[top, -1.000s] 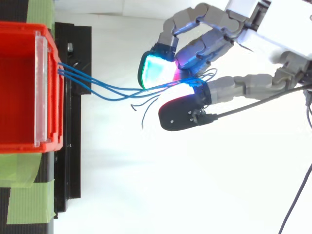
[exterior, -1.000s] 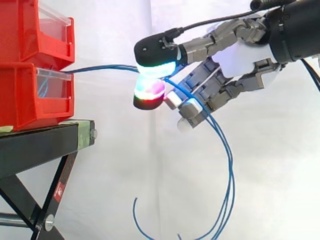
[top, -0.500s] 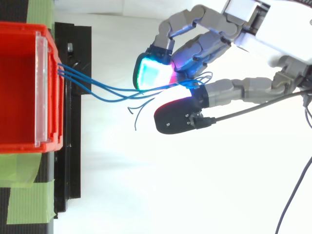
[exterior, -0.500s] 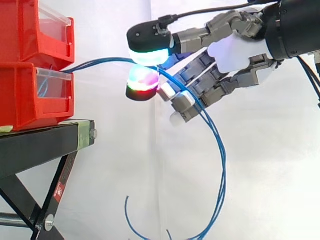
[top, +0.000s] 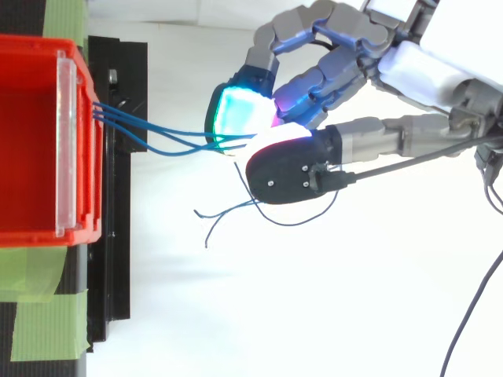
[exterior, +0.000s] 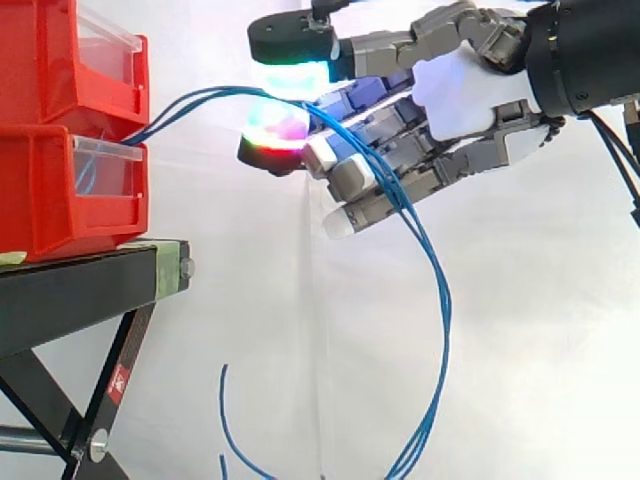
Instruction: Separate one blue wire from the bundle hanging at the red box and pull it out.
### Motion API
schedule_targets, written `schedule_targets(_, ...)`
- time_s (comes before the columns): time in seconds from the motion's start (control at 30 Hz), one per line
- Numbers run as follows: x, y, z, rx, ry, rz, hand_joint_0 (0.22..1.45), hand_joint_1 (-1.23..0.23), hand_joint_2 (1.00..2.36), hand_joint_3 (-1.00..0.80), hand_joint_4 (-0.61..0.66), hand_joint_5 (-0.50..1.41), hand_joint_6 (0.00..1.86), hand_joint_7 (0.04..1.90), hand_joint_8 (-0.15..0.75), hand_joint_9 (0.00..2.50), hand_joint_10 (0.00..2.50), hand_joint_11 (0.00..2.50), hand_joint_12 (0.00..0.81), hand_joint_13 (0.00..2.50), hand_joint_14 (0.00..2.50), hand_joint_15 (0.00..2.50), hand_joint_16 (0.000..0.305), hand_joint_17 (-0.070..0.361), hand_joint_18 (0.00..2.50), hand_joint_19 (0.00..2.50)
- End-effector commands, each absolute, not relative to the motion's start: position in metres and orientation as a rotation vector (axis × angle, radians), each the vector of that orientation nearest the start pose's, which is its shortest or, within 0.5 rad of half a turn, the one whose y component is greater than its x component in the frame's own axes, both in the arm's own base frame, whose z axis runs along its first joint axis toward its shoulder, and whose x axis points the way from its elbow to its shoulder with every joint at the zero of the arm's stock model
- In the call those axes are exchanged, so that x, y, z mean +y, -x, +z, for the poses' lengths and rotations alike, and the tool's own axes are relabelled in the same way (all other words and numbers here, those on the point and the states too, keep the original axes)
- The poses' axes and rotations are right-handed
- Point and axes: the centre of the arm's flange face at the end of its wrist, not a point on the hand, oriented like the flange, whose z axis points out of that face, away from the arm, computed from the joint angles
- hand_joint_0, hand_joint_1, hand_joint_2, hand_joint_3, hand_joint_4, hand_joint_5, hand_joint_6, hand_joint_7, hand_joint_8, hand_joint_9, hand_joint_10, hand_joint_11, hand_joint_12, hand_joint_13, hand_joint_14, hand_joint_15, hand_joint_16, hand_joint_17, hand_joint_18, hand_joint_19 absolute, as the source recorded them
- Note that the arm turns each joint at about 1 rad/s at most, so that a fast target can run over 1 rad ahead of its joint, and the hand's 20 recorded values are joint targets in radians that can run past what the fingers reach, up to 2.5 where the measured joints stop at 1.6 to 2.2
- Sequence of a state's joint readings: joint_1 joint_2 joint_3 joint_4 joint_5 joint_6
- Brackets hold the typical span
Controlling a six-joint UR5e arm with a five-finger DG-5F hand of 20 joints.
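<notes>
Several blue wires [exterior: 190, 102] come out of the front of the lower red bin [exterior: 70, 195] and arch up to my hand [exterior: 460, 95]. Past the hand they drop in a long loop [exterior: 440, 330] with loose ends low down. In the top view the blue wires [top: 149, 140] fan from the red bin [top: 31, 141] into the hand [top: 416, 75]. The thumb pad, glowing green, and a fingertip [exterior: 272, 128], glowing red and green, are pinched together on the wires. The other fingers are curled just behind them.
Two red bins are stacked on a black stand [exterior: 90, 290] at the left, with green tape [top: 39, 310] on its top. A white curtain hangs behind everything. Loose wire ends [top: 216, 216] dangle below the hand.
My hand has turned a little, still pinched on the wires. The wires now arch upward from the bin, and the hanging loop has swung left.
</notes>
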State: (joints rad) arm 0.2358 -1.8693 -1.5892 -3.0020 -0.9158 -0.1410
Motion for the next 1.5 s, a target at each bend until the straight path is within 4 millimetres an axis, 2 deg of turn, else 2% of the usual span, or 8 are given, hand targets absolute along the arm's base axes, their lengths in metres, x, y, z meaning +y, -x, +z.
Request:
schedule_targets(0.0,-0.0580,-0.5878,0.3341,1.127,-1.348,0.661,0.59,-0.69,1.01,-0.36,0.16,-0.20,0.90,0.91,0.315,1.04,0.02,1.25,0.386,1.14,0.02,1.38,0.052,0.116,0.64,0.47)
schedule_targets(0.43,-0.0578,-0.5881,0.3341,1.127,-1.347,0.663,0.60,-0.68,1.01,-0.35,0.15,-0.20,0.90,0.90,0.310,1.04,0.02,1.24,0.389,1.14,0.01,1.37,0.051,0.115,0.64,0.47)
schedule_targets(0.7,-0.0577,-0.5885,0.3354,1.100,-1.366,0.693,0.62,-0.73,1.02,-0.25,0.08,-0.19,0.92,0.91,0.314,1.05,0.02,1.25,0.392,1.16,0.02,1.36,0.050,0.113,0.66,0.46)
schedule_targets(1.2,-0.0578,-0.5885,0.3344,1.050,-1.419,0.749,0.62,-0.72,1.02,-0.25,0.09,-0.19,0.93,0.88,0.276,1.26,0.00,1.65,0.380,1.30,0.01,1.52,0.050,0.113,0.72,0.46)
schedule_targets(1.47,-0.0580,-0.5882,0.3353,1.048,-1.419,0.748,0.63,-0.77,1.02,-0.26,0.08,-0.19,0.93,0.86,0.284,1.24,0.00,1.59,0.372,1.29,0.01,1.52,0.050,0.113,0.72,0.46)
